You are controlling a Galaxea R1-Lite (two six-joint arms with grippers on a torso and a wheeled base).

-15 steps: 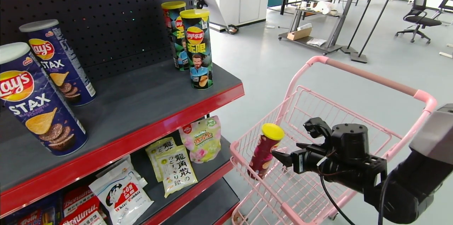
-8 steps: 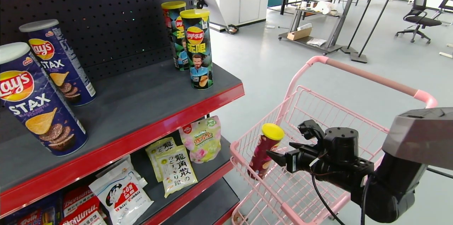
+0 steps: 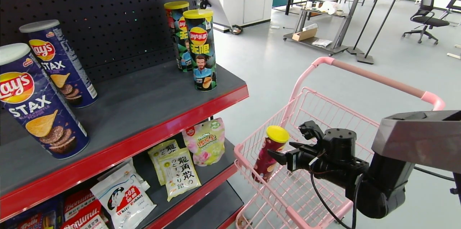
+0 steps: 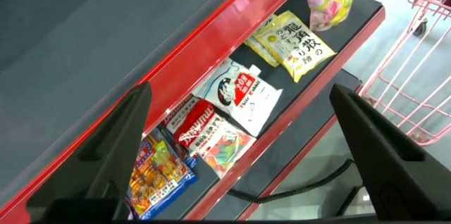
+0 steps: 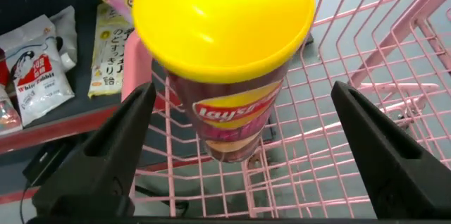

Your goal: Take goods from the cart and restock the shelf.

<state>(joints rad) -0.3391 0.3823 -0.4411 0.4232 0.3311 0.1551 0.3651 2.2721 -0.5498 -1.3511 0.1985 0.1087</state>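
The head view's left edge cuts the tall dark blue white-lidded chip can. The rear green-and-black yellow-lidded can stands half hidden behind its twin. The wall of the pink wire cart screens the foot of the maroon yellow-lidded can; the red snack packets run off the bottom edge

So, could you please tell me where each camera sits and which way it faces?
Head view: on the head, looking forward and down at shelf and cart; right arm shows.
Left wrist view: on the left wrist, facing the lower shelf's snack bags; open jaws show.
Right wrist view: on the right wrist, facing the can in the cart; open jaws show.
Shared: head and right wrist show the can.
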